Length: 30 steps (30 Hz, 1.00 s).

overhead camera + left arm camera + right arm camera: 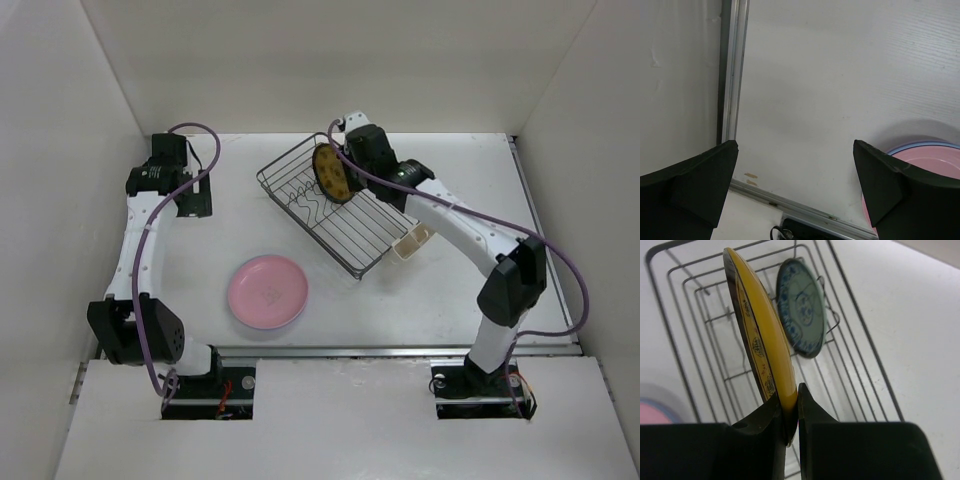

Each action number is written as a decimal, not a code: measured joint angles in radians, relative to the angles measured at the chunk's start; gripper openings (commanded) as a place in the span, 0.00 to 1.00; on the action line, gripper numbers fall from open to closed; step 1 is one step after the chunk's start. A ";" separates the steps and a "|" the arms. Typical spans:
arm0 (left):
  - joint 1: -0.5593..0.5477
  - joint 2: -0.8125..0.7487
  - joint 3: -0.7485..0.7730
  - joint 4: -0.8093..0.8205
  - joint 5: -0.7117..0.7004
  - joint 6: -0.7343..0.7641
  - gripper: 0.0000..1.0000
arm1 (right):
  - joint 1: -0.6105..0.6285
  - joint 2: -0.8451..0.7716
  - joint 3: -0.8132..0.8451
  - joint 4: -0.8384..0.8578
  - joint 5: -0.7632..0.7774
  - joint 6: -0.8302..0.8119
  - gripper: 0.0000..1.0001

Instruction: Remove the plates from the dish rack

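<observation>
The dark wire dish rack (345, 225) stands mid-table. My right gripper (350, 168) is shut on the near rim of a yellow-brown plate (331, 172) and holds it upright on edge over the rack's far end. In the right wrist view the fingertips (790, 396) pinch the yellow plate (762, 340). A round teal patterned face (802, 307) shows beyond it over the rack wires (705, 320). A pink plate (267, 291) lies flat on the table, and shows in the left wrist view (935, 165). My left gripper (195, 198) is open and empty at the far left (795, 145).
A small cream utensil cup (412, 243) hangs on the rack's near right end. White walls enclose the table on the left, back and right. An aluminium rail (400, 349) runs along the near edge and shows in the left wrist view (732, 75).
</observation>
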 measured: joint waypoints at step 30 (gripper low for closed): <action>0.000 0.063 0.056 0.011 0.074 0.007 1.00 | 0.151 -0.142 -0.419 -0.415 -0.318 0.271 0.00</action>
